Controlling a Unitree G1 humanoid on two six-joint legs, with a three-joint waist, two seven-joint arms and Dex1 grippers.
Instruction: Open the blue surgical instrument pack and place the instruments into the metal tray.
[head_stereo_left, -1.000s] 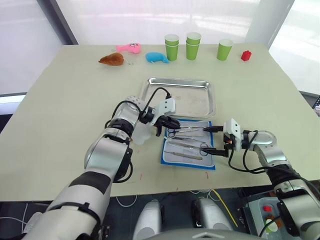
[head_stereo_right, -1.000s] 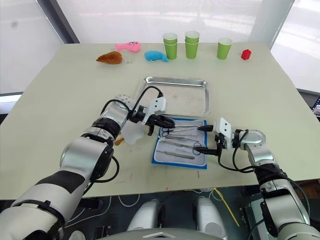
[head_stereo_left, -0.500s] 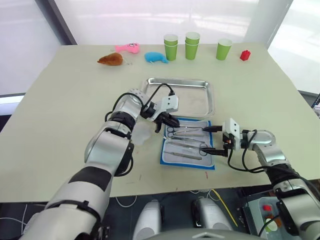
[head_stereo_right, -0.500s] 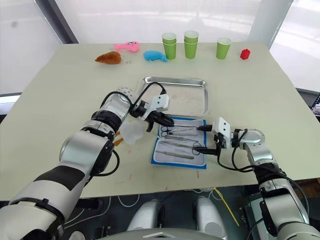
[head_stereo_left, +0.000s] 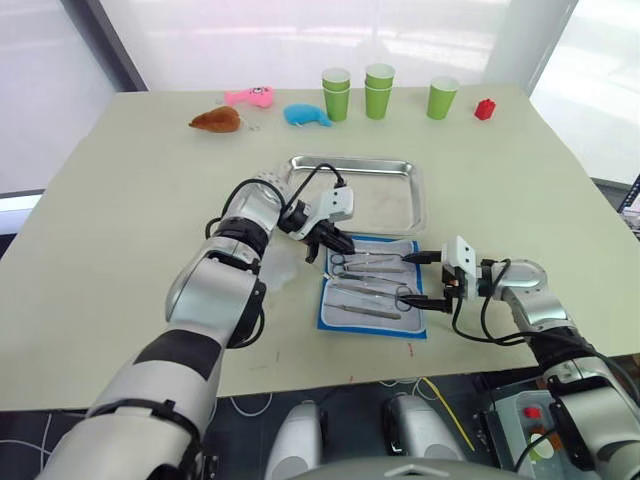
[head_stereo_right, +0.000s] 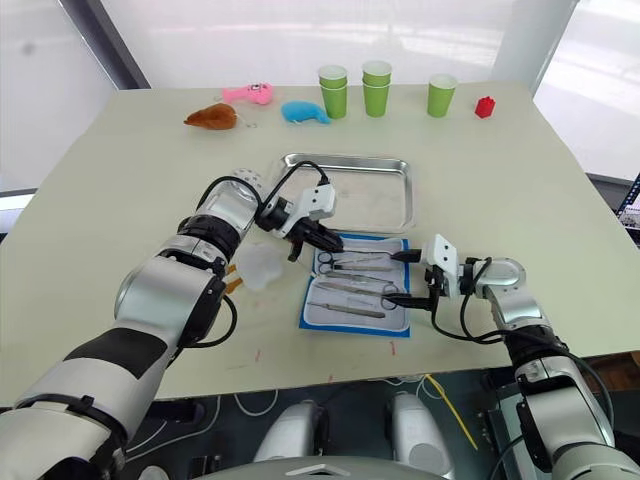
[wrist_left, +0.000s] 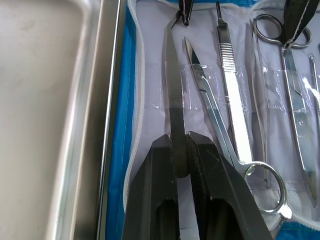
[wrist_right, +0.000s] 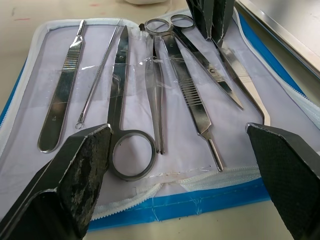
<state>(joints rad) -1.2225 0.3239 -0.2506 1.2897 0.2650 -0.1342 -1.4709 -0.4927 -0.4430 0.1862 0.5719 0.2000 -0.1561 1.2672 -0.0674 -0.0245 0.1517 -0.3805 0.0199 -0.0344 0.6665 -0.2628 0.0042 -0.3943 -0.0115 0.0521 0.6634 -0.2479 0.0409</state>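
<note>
Two grippers worked the opened blue surgical instrument pack on my feed.
It lay flat just in front of the metal tray, the instruments in their clear pockets. My left gripper was pinched on one slim silver tool at the pack's tray-side edge. My right gripper stood spread wide over the pack's near-right edge, gripping nothing.

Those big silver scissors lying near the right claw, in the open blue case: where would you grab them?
Probably at the shank just beyond the ring handles of the large silver scissors, coming from above with the right tool. They lie flat under a clear pocket strap on the open blue fabric case, handles toward the tool.
</note>
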